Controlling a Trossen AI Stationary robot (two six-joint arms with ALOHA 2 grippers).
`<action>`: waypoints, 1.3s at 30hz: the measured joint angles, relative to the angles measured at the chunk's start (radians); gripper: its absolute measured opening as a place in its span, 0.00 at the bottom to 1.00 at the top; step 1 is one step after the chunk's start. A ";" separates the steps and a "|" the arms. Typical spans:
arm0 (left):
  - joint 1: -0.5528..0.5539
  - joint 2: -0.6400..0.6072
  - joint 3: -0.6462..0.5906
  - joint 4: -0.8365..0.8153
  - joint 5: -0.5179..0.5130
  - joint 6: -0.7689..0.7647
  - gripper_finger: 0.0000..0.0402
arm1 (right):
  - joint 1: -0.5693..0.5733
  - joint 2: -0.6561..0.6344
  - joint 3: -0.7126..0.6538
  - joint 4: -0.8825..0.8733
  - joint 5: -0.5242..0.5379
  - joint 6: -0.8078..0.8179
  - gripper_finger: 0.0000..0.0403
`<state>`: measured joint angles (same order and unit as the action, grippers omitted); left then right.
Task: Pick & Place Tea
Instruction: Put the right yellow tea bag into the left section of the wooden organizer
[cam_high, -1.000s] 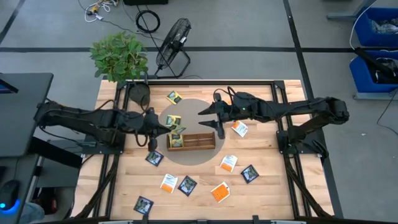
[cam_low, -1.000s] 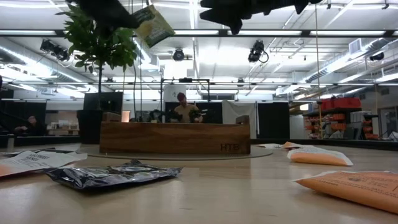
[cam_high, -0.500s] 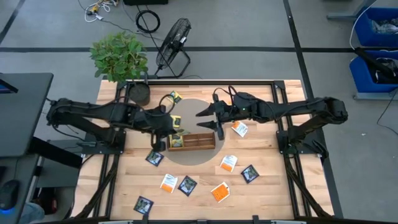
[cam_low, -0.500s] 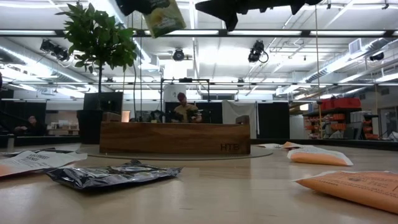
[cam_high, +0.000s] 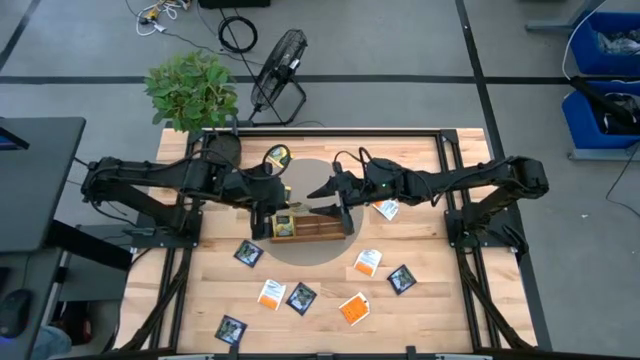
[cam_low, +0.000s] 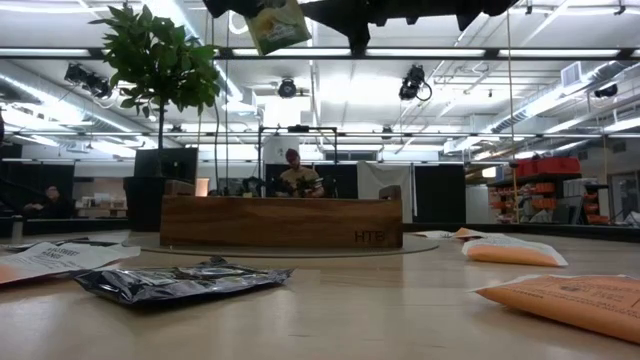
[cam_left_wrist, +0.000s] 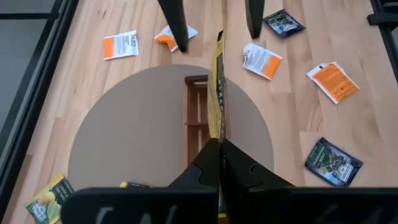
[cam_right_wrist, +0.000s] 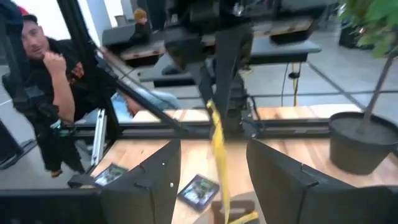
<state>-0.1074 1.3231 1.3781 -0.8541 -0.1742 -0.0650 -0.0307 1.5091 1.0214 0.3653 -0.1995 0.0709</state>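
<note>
Behind the desk (cam_high: 420, 300) the room shows a potted plant (cam_high: 190, 88), a floor fan (cam_high: 278, 60) and, in the right wrist view, a seated person (cam_right_wrist: 43, 81). On the desk sits a round mat (cam_high: 310, 250) with the wooden tray (cam_high: 320, 228) on it, and loose sachets lie scattered toward the near edge — orange (cam_high: 368, 262), navy (cam_high: 301, 297), and one yellow-green (cam_high: 278, 156) near the far edge.

The step in hand looks like carrying a sachet to the tray. The left gripper (cam_left_wrist: 219, 149) is pinched tight on a yellow-green sachet (cam_left_wrist: 217, 93), held edge-on above the tray's left end. The right gripper (cam_high: 335, 195) hovers just beside it over the tray — fingers (cam_right_wrist: 155, 180) spread fairly wide, holding nothing, with the sachet hanging between them in its wrist view.

Next, I judge, the sachet must be lowered into a tray slot, or passed across, without snagging on the tea already standing at that end.
</note>
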 joint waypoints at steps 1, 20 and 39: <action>0.000 0.000 0.000 0.002 0.000 0.002 0.00 | 0.000 -0.001 0.000 0.000 0.000 0.000 0.48; 0.000 0.000 0.000 0.017 0.000 0.026 0.00 | 0.000 0.019 0.000 0.025 0.027 0.030 0.48; 0.000 0.079 -0.070 -0.090 0.025 -0.020 0.00 | 0.008 -0.006 0.000 -0.083 0.028 -0.014 0.48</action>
<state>-0.1078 1.4025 1.3077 -0.9439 -0.1490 -0.0849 -0.0230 1.5033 1.0214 0.2819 -0.1717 0.0567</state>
